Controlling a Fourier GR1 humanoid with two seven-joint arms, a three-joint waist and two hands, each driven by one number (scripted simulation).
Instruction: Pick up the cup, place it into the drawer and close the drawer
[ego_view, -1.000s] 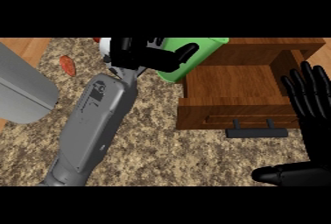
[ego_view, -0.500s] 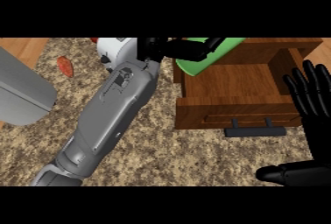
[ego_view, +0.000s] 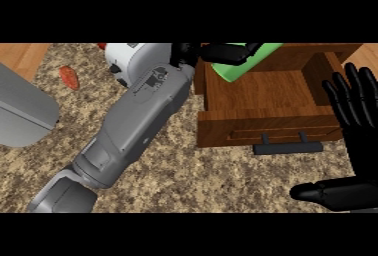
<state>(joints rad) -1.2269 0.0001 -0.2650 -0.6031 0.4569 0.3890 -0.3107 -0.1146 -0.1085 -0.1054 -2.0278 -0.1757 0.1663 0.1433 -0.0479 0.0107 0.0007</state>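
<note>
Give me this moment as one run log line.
step: placing cup | left hand: shut on cup, at drawer far-left corner | drawer: open | right hand: open, resting at right edge

Bright, even light, hardly any shadow.

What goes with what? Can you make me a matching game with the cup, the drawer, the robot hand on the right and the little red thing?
Things:
1. cup
2. drawer
3. right robot hand
4. little red thing

Matches:
A. wooden and pulled open
B. lying on the counter at the left
C. green, held by the left robot hand
D. open, fingers straight, at the right edge

Pairs: 1-C, 2-A, 3-D, 4-B
</note>
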